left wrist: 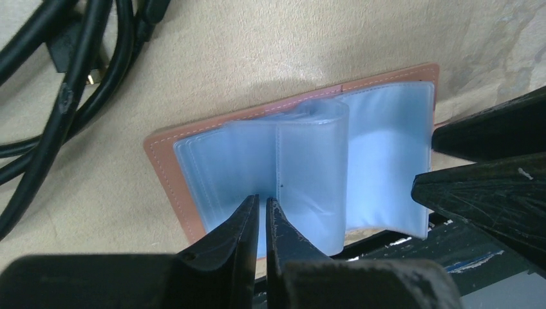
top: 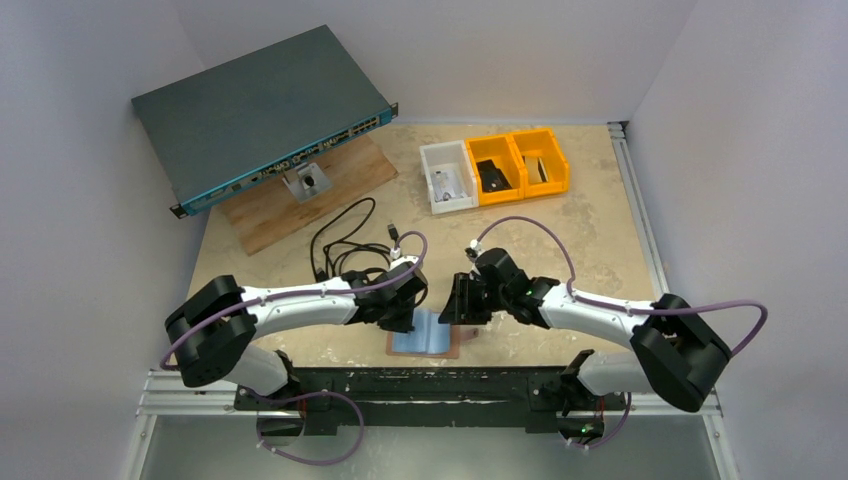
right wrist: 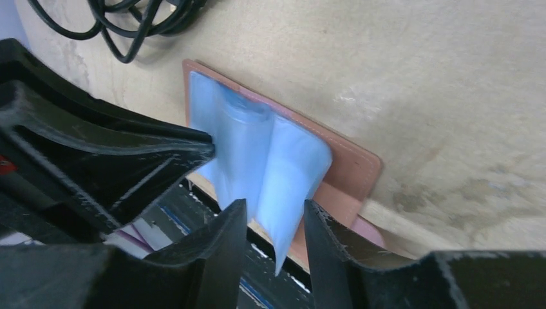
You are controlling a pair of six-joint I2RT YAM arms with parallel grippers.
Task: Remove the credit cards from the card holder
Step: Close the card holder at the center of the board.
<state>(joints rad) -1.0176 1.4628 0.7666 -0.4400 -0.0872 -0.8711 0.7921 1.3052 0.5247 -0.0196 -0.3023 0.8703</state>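
Note:
The card holder [top: 425, 340] lies open at the table's near edge, its reddish-brown rim [left wrist: 164, 167] framing bluish clear pockets [left wrist: 386, 148]; one pocket leaf curls upright. No credit cards show; whether any sit in the pockets cannot be told. My left gripper [left wrist: 263, 201] is nearly closed, pinching a clear pocket leaf at the middle seam; in the top view it [top: 405, 318] sits over the holder's left half. My right gripper [right wrist: 273, 209] is open with a hanging pocket leaf [right wrist: 290, 174] between its fingers, not clamped; in the top view it [top: 462, 305] is over the holder's right edge.
A black cable coil [top: 345, 245] lies just behind the left gripper. Farther back are a network switch [top: 260, 115] on a wooden board [top: 300, 205], a white bin [top: 447, 177] and orange bins [top: 520, 165]. A black rail [top: 420, 385] runs along the near edge.

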